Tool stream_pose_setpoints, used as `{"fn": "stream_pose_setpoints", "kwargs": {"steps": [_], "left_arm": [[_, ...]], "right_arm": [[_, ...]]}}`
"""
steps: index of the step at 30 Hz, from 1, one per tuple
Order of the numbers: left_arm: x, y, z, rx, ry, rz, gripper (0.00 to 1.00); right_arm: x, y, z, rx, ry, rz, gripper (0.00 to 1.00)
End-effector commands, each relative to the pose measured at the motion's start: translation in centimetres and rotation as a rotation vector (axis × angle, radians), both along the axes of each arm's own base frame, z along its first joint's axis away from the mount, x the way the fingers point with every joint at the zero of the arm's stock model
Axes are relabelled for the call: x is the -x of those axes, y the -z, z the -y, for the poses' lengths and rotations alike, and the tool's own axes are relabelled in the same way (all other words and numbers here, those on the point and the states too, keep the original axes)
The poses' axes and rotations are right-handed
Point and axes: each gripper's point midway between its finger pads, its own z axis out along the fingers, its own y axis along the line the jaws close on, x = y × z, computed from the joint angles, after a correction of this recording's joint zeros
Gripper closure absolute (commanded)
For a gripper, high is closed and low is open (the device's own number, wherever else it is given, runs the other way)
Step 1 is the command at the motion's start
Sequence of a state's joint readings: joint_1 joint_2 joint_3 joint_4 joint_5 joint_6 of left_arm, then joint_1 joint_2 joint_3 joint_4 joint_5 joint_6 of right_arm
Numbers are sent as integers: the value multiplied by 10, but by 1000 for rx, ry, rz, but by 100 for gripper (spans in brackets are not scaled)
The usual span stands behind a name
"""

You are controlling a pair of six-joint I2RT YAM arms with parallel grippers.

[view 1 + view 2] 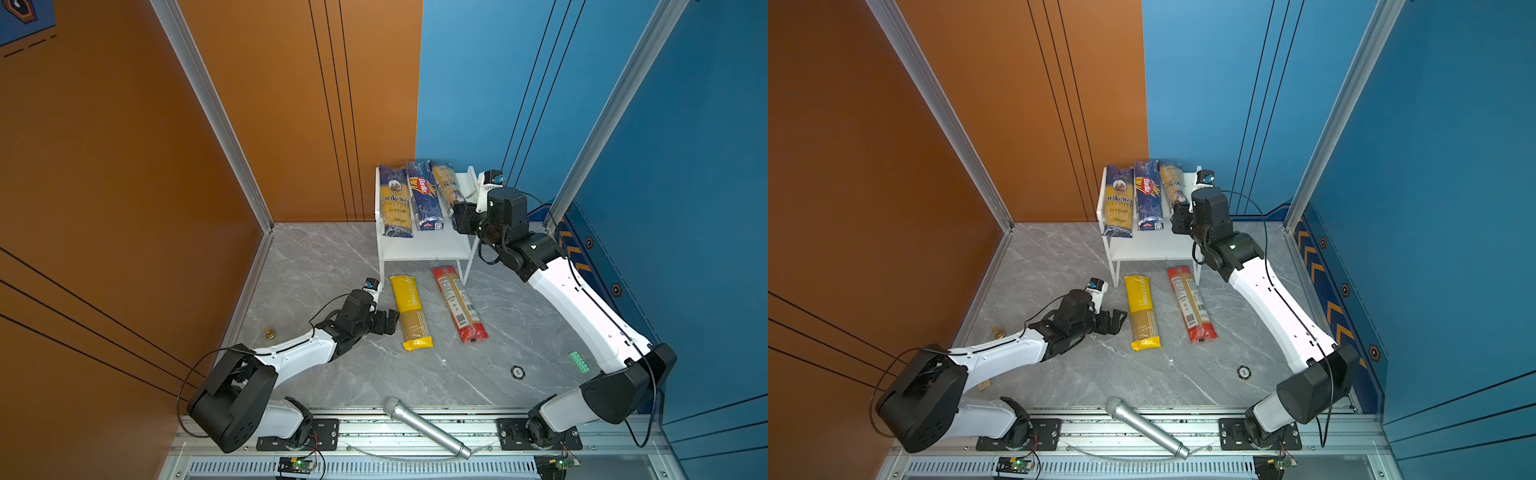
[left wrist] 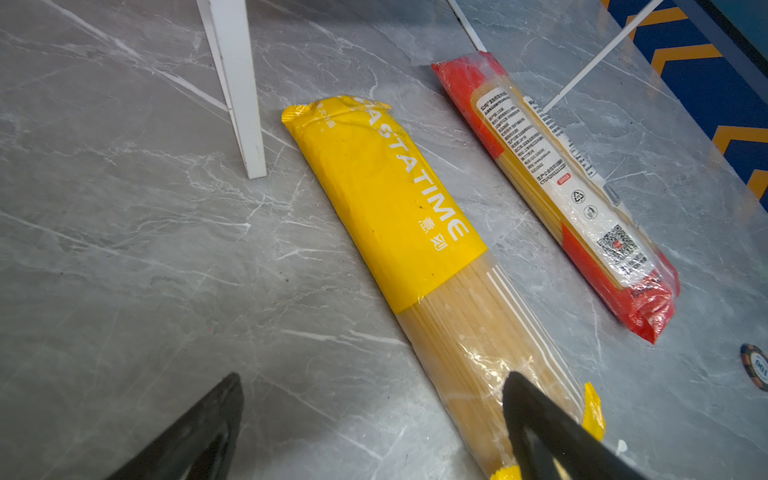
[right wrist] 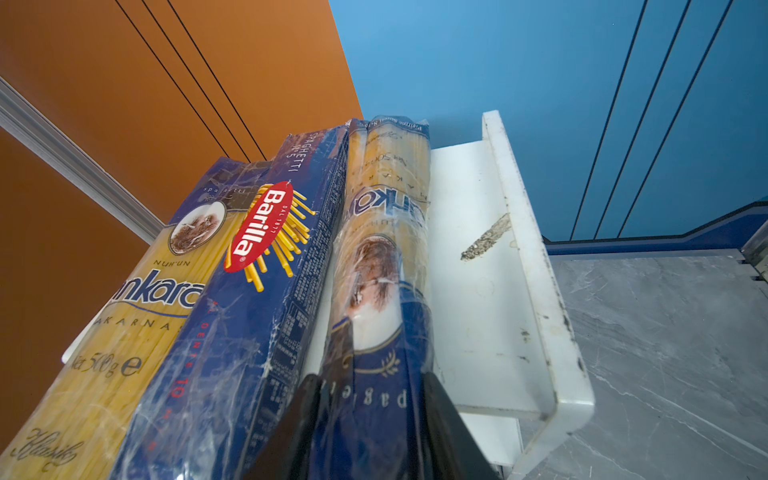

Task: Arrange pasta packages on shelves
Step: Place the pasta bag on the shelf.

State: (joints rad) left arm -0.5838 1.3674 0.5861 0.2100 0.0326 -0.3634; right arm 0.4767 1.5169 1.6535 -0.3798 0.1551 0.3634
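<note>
My left gripper (image 2: 374, 376) has its black fingers (image 2: 540, 424) spread wide with nothing between them: one tip hangs over the clear end of the yellow bag (image 2: 390, 199), its partner over bare table (image 2: 124, 249). That bag lies flat just beside this gripper, on the side toward my right arm. Its long axis runs slantwise away from the fingers toward the rack (image 1: 424, 249), yellow end farthest. So the bag is not square between the fingers. I judge the wrist needs to shift over it and turn until the fingers straddle its narrow width. The red bag (image 2: 573, 199) lies beyond the yellow one, roughly parallel and apart from it, farther from this gripper.

My right gripper (image 3: 370, 378) is well apart from both, up at the rack's top board. Its fingers stand on either side of the near end of an ankara bag (image 3: 382, 257), and whether they pinch it or merely flank it I cannot tell. That bag lies lengthwise straight ahead of the gripper, beside the Barilla (image 3: 257, 291), with a second ankara bag (image 3: 166, 299) past that. For the yellow bag my left arm is plainly the nearer
</note>
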Motion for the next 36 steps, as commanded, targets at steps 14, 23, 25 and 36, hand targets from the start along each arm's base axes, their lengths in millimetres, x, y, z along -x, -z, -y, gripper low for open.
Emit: {"fn": "stream_pose_setpoints", "kwargs": {"steps": [14,23,25,36], "left_arm": [[3,-5,3,-1,23,6,2],[4,-6,3,1,23,8,2],[4,-6,3,1,22,8,2],[5,-8,2,3,20,13,2]], "right_arm": [[2,-38,7,-40,2,94,54],[11,-45,10,-27,-20,103,51],[15,-47,10,-15,-37,103,51],[52,-37,10,46,-171,51,50]]}}
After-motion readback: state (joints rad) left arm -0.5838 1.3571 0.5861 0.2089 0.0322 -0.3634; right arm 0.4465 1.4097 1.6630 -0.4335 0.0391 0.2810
